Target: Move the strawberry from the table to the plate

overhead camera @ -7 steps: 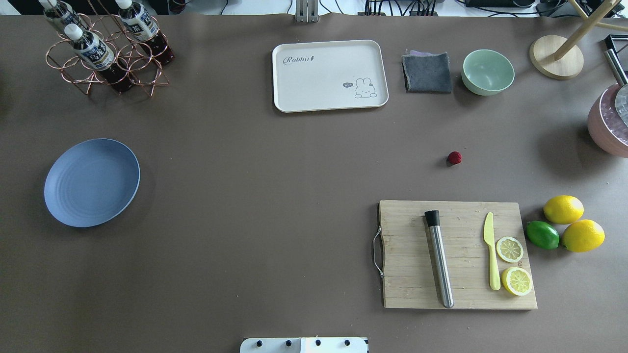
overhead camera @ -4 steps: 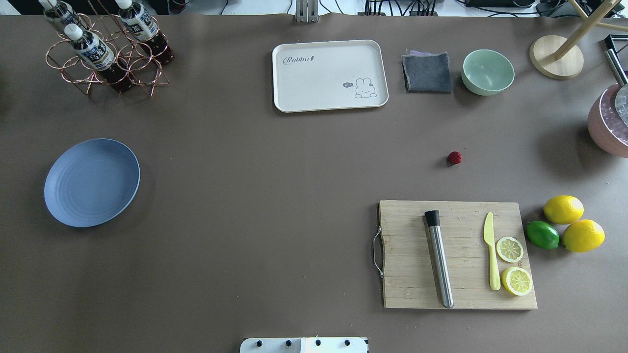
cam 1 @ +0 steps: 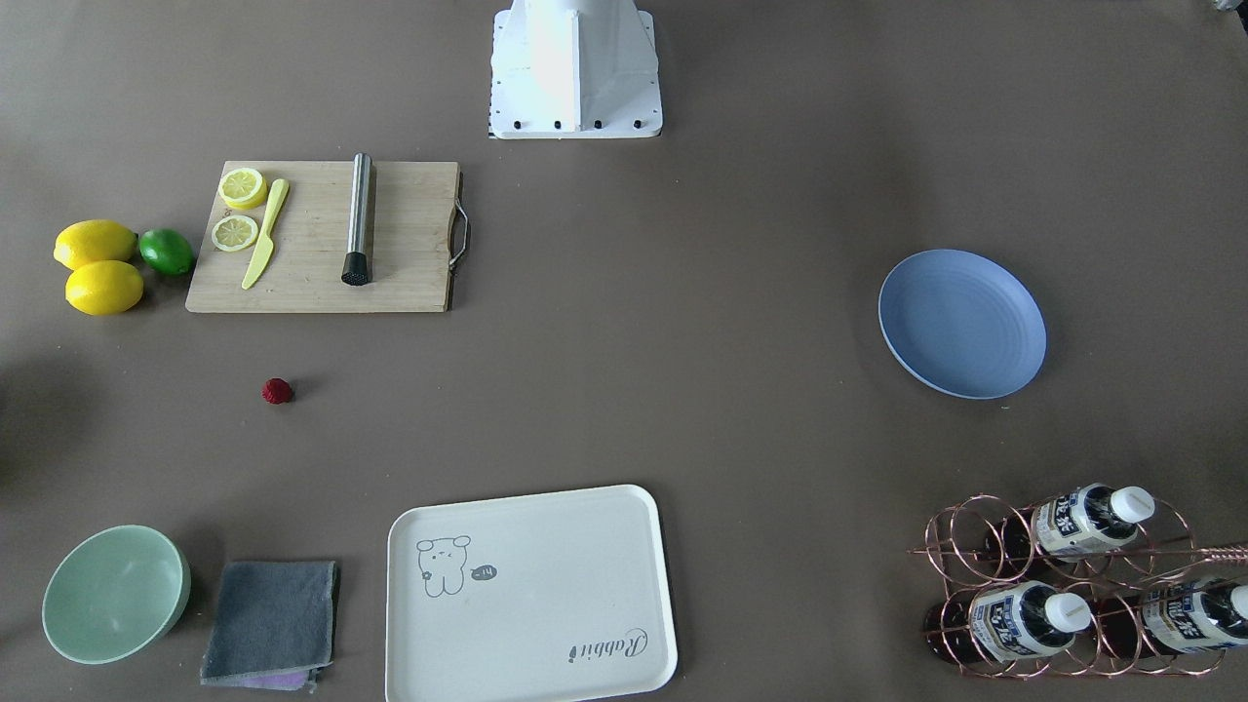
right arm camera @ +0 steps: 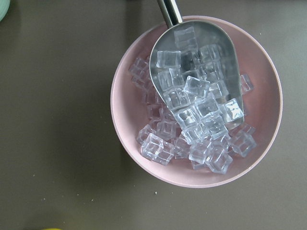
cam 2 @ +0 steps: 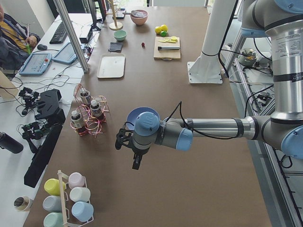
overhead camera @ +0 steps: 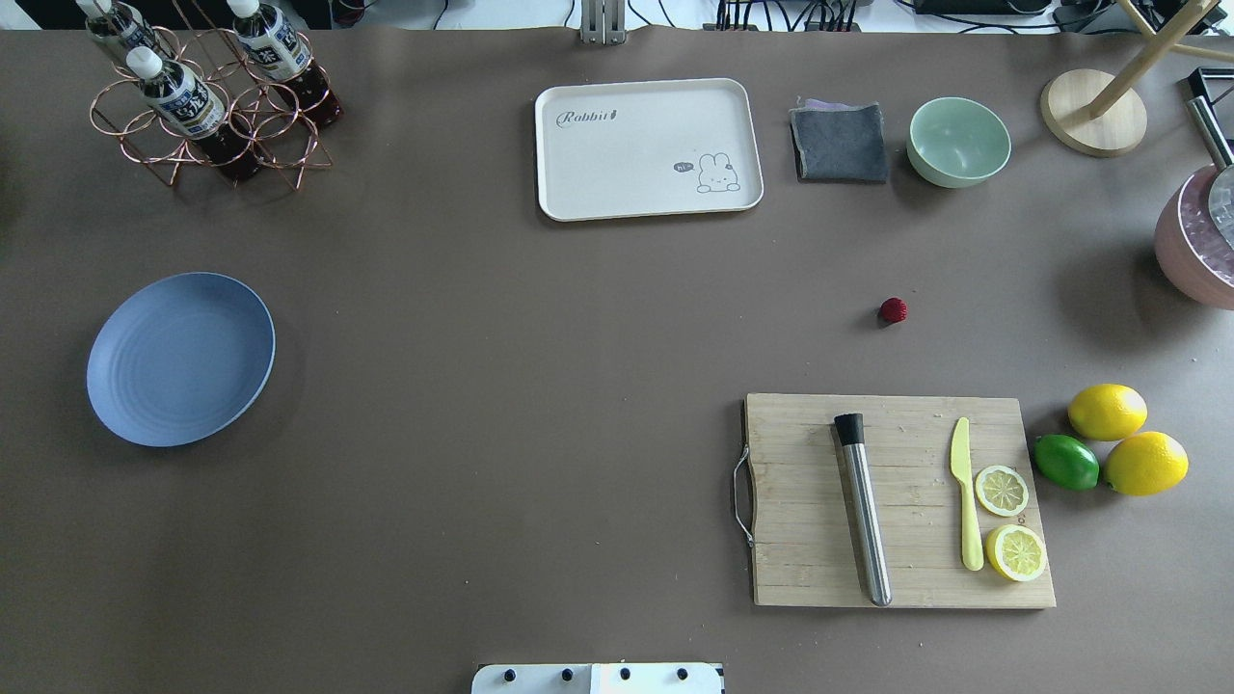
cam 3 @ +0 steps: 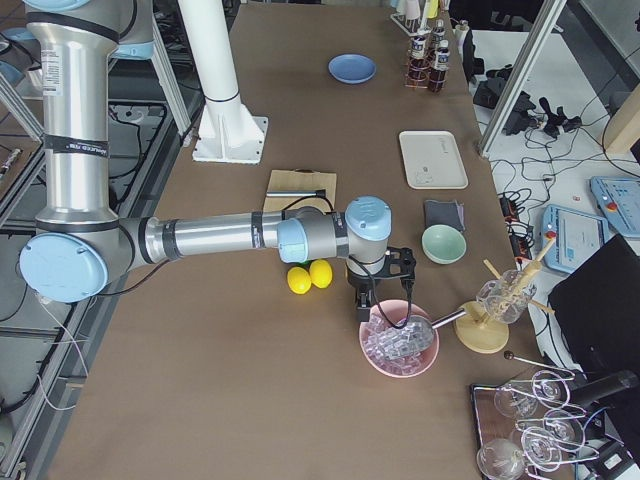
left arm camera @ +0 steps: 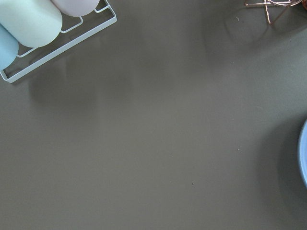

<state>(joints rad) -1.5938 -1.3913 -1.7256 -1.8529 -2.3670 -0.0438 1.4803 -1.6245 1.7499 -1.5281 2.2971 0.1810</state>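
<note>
Left gripper (cam 2: 136,163): it hangs over bare table (overhead camera: 540,386) at the robot's left end, outside the overhead view. Its wrist camera sees only the covering, a rack of cups (left arm camera: 33,24) in one corner, a bit of the wire bottle rack in another and a sliver of blue at the right border. Whether its fingers are spread or pressed together cannot be told, since it shows only in the side view.
Plate (overhead camera: 180,359): it is empty and lies on the left half of the table, in front of the wire bottle rack (overhead camera: 207,106). It sits exactly where it sat a second ago.
Tray (overhead camera: 648,149): it lies at mid-table on the far side, bare and unmoved.
Strawberry (overhead camera: 893,309): it lies alone on the table on the right half, between the grey cloth (overhead camera: 840,143) and the cutting board (overhead camera: 819,501). It touches nothing and is well apart from the plate. Its spot matches the earlier overhead pictures.
Right gripper (cam 3: 366,308): it is poised above the pink bowl of ice (right arm camera: 264,72) at the table's right end, with the metal scoop (right arm camera: 196,86) directly below its camera. The state of its fingers cannot be told either.
Change: none shows. Across the last second the overhead scene is identical and no arm has entered it.
Meaning: the pick has not begun. The right arm looks the likelier one to take the berry, as it is on that side. It would first have to come in from over the ice bowl. The berry would then need carrying across nearly the whole table to the plate.
</note>
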